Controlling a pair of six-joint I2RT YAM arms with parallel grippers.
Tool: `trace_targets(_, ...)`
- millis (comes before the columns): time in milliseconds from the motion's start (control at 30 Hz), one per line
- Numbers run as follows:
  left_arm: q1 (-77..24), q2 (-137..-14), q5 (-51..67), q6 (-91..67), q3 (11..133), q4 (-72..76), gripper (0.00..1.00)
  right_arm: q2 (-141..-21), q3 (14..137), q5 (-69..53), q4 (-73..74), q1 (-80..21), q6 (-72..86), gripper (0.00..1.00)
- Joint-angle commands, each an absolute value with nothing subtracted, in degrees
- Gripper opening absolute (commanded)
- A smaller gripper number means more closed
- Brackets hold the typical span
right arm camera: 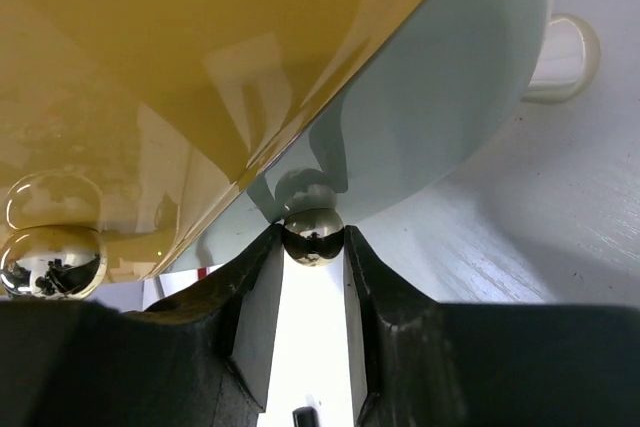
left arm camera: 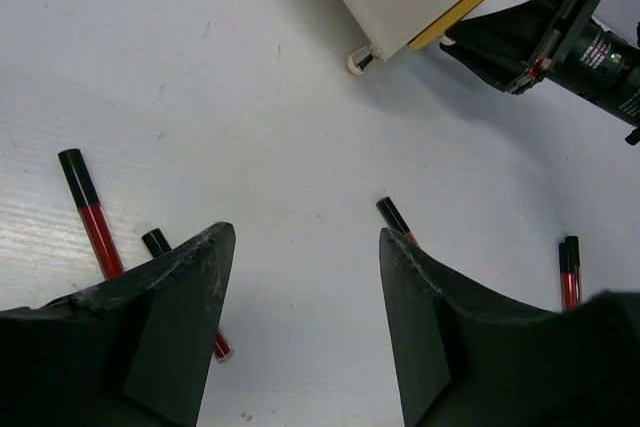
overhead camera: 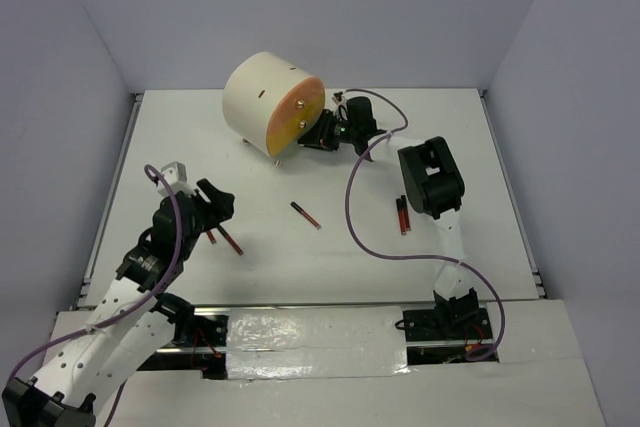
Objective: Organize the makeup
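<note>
Makeup: slim black-and-red sticks [overhead camera: 305, 214] lying on white table [overhead camera: 480, 157], two just beside left gripper [left arm camera: 305, 237], its fingers spread wide. Right gripper [right arm camera: 313, 247] pinches small chrome knob [right arm camera: 313, 232] on pale grey-green drawer [right arm camera: 150, 67] of cream cylindrical chest [overhead camera: 258, 95].

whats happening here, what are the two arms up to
The right gripper is pinched shut on a small metal knob on the pale grey-green drawer front of the cream chest. The left gripper hangs open above the table, near two black-and-red sticks. Another stick and a pair lie loose farther right.
</note>
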State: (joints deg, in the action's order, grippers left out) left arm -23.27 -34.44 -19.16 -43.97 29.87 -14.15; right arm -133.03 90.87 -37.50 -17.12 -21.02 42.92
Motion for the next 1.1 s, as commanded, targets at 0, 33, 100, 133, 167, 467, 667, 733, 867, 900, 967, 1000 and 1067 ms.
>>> trace_targets(0, -22.94, -34.80, -18.72, -45.00, 32.78, -12.48, 0.72, -134.03, 92.46, -36.91, -21.62, -20.57, 43.86, 0.32)
trace_targets(33, -22.94, -34.80, -18.72, -45.00, 32.78, -12.48, 0.72, -133.86, 92.03, -37.00, -22.06, -20.39, 44.03, 0.31)
trace_targets(100, -22.94, -34.72, -18.72, -45.09, 32.78, -12.48, 0.72, -133.24, 90.36, -37.18, -23.38, -19.87, 44.56, 0.29)
trace_targets(133, -23.03, -34.63, -18.72, -45.09, 32.70, -12.31, 0.72, -132.89, 88.79, -37.26, -24.07, -19.69, 44.65, 0.28)
trace_targets(167, -22.94, -34.54, -18.72, -45.17, 32.43, -12.30, 0.72, -131.85, 87.81, -37.35, -24.52, -18.99, 44.74, 0.27)
trace_targets(467, -22.94, -33.05, -18.11, -45.79, 30.15, -10.73, 0.72, -122.09, 72.79, -39.55, -29.09, -14.95, 42.80, 0.26)
trace_targets(667, -22.94, -32.87, -17.67, -45.79, 29.44, -10.11, 0.72, -116.99, 65.57, -40.17, -29.97, -13.10, 41.05, 0.28)
trace_targets(733, -22.94, -32.70, -17.67, -45.88, 29.09, -10.19, 0.72, -115.76, 63.64, -39.99, -30.23, -12.92, 40.34, 0.30)
trace_targets(867, -22.94, -32.61, -17.67, -46.67, 28.48, -10.90, 0.73, -115.31, 64.07, -40.25, -29.45, -12.66, 39.11, 0.44)
trace_targets(900, -22.94, -32.69, -17.75, -47.28, 28.39, -11.42, 0.72, -115.40, 64.42, -40.86, -29.10, -12.83, 38.76, 0.48)
trace_targets(967, -22.94, -33.22, -18.28, -48.42, 28.39, -12.82, 0.72, -115.23, 65.65, -40.69, -27.52, -12.92, 36.75, 0.63)
trace_targets(1000, -22.94, -33.48, -20.02, -50.78, 29.00, -14.22, 0.73, -114.96, 65.92, -41.04, -26.73, -12.92, 36.04, 0.68)
trace_targets(1067, -22.94, -35.24, -22.58, -54.04, 29.97, -20.63, 0.73, -114.35, 66.62, -41.31, -25.14, -12.92, 33.50, 0.76)
